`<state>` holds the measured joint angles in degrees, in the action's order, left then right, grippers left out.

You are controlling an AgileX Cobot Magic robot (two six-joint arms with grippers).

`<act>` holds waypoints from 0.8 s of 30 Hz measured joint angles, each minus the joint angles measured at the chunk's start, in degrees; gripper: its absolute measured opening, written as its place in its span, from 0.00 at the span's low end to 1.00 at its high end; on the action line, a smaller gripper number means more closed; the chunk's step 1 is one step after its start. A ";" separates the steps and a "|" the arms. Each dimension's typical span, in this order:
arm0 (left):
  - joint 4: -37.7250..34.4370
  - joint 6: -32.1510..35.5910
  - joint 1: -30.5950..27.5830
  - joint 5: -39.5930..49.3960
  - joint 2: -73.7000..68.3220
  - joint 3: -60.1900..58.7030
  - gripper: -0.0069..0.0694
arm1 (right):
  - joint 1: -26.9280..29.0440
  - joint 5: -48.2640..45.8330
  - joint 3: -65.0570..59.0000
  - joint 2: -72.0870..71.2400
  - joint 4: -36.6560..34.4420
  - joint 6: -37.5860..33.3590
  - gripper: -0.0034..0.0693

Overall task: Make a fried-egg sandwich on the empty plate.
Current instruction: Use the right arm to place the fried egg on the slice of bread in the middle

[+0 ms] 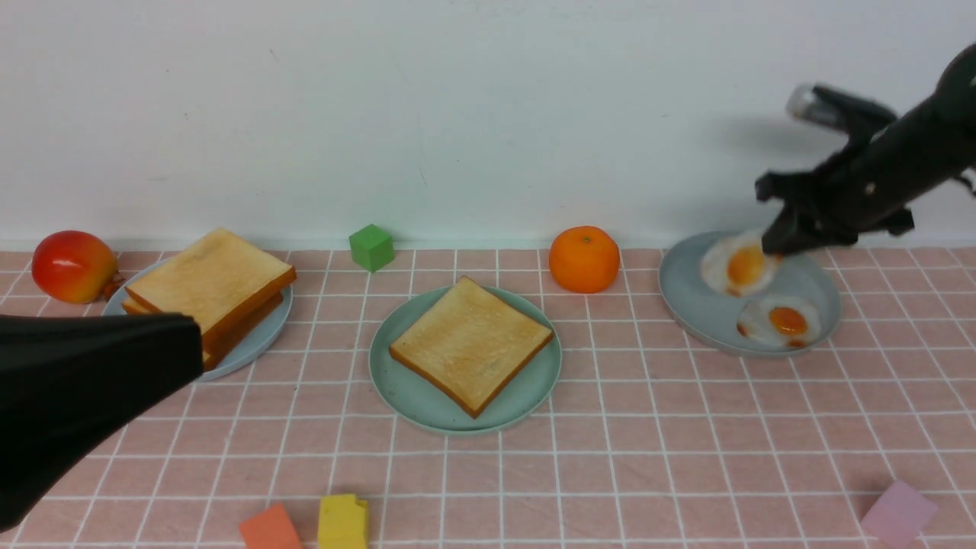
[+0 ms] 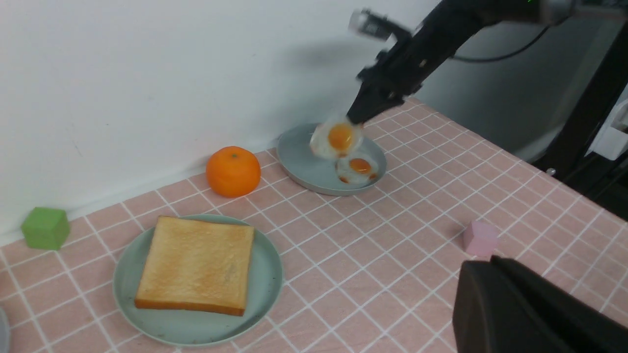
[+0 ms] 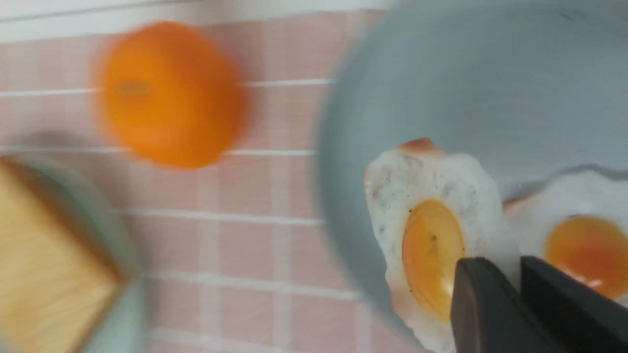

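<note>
fried egg (image 1: 738, 267) clamped in right pincer (image 1: 772, 245), tilted above dish (image 1: 690, 301)

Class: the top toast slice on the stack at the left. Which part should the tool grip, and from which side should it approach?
Probably the crust edge of the top toast slice that faces the mint-green plate, approached from that side, pinching top and bottom. The slice lies flat but skewed on the stack, so that edge seems to overhang and shows free.

Front wide, wrists closer, orange (image 1: 584, 259) shared
</note>
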<state>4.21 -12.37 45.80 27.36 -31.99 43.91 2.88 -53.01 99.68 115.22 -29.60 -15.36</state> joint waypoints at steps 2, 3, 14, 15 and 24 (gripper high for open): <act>1.37 0.00 0.00 0.67 0.00 0.00 0.07 | -0.28 -2.99 0.00 -2.76 -4.52 -2.11 0.15; 2.04 0.00 0.00 0.98 0.00 0.00 0.07 | -0.62 -4.64 0.00 -3.72 -6.88 -3.32 0.15; 5.41 0.00 0.00 2.86 0.00 0.00 0.07 | -19.07 -7.73 -0.05 -1.59 -19.14 -7.76 0.15; 5.46 0.00 0.00 2.86 0.00 0.00 0.07 | -19.69 -7.44 -0.06 -1.13 -19.20 -7.75 0.15; 6.63 0.00 0.00 2.96 0.00 0.00 0.07 | -23.41 6.16 -0.10 8.56 -24.65 -7.48 0.15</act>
<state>10.84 -12.37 45.80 30.32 -31.99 43.91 -20.53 -46.86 99.59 123.78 -54.25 -22.85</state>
